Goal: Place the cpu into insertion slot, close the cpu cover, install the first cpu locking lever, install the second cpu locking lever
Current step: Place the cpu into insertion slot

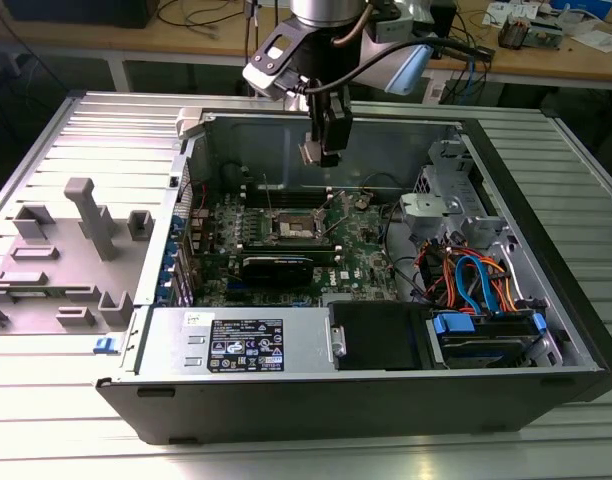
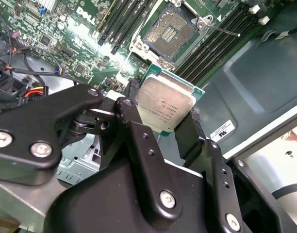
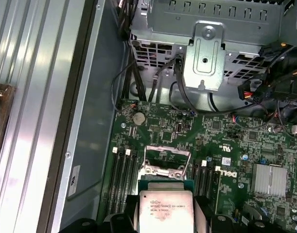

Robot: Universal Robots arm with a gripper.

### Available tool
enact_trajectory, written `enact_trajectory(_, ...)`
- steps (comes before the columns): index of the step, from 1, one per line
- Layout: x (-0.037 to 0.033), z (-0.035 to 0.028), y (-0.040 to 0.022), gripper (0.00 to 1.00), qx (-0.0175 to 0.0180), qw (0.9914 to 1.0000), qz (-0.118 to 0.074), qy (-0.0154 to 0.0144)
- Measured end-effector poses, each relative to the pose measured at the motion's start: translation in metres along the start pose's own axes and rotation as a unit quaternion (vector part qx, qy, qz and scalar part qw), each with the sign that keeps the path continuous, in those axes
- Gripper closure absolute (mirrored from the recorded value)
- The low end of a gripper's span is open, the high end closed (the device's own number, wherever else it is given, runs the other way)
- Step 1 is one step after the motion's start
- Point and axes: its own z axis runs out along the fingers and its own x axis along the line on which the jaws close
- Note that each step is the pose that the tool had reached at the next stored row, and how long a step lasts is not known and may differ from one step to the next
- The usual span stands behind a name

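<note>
At the exterior view's left, a grey fixture (image 1: 81, 245) with upright blocks is seen on the ribbed metal table (image 1: 76, 420), just beside the open computer case (image 1: 286, 410). Inside the case, the green motherboard (image 1: 361, 250) is laid flat. A long black card (image 1: 276, 268) is mounted along its near edge, and a silver power supply (image 1: 241, 345) is set nearer still. Above the far part of the board, the gripper (image 1: 326, 148) is held over the case, and the cpu (image 2: 165, 104) is clamped between its two black fingers (image 2: 134, 94), with the dull silver top facing the second wrist camera. The cpu is kept in the air, apart from the board. The insertion slot (image 1: 292, 226) lies below and slightly to the exterior view's left of the gripper, its dark centre uncovered, and long black memory slots (image 2: 124, 22) are set on either side of it. In the first wrist view, the cpu cover (image 3: 167, 159) is seen as a thin silvery frame raised just beyond the held cpu. At the exterior view's right, blue and orange cables (image 1: 471, 275) are bundled beside a metal drive cage (image 1: 436, 200).
</note>
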Motion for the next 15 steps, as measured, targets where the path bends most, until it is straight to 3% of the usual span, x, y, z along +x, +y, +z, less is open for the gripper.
enact_trajectory(6,0.0002,0.0048,-0.0025,0.46,0.0000,0.99999,0.005,-0.0006)
enact_trajectory(15,0.0002,0.0059,-0.0026,0.46,-0.0001,0.99998,0.006,-0.0005)
